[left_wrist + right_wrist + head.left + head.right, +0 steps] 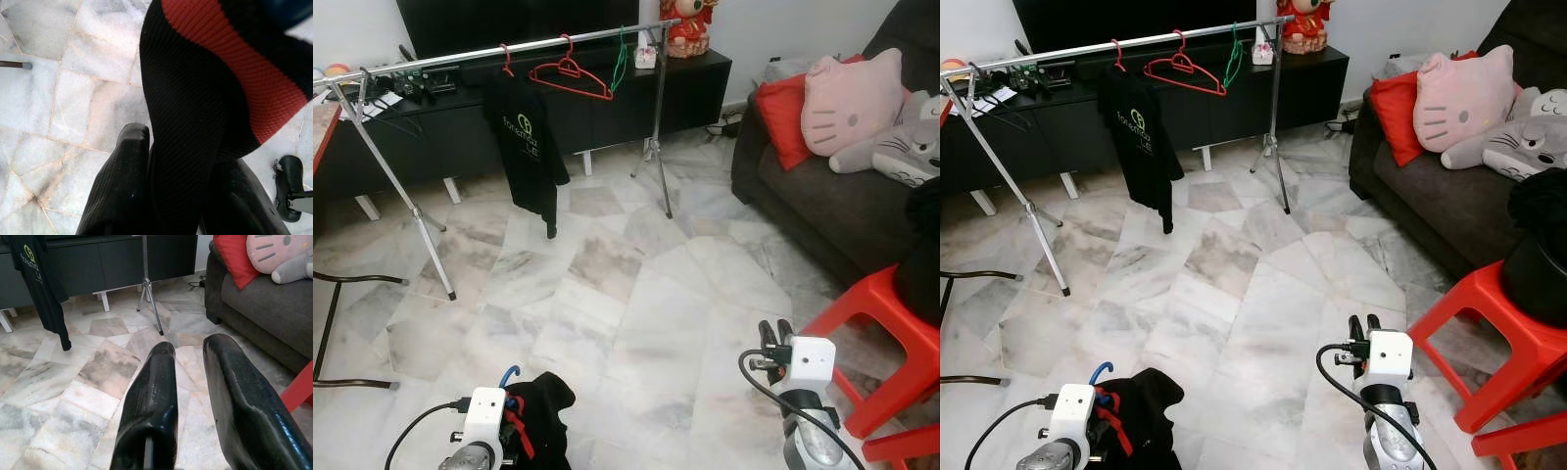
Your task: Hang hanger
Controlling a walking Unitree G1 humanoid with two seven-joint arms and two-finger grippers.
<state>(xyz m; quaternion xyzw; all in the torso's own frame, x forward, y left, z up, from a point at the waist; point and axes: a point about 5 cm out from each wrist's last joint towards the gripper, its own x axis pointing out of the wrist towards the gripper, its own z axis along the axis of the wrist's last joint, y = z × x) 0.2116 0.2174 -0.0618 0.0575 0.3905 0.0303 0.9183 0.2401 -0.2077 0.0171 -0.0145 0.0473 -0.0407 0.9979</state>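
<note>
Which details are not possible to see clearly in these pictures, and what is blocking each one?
- Hanger in the left gripper: only a blue hook shows in the eye views; the black garment covers the rest.
- Left gripper's contact: in the left wrist view the black and red cloth covers the gap between the fingers.
- Dark item on the red stool: cut off by the right edge.
- Print on the hung black T-shirt: too small to read.
</note>
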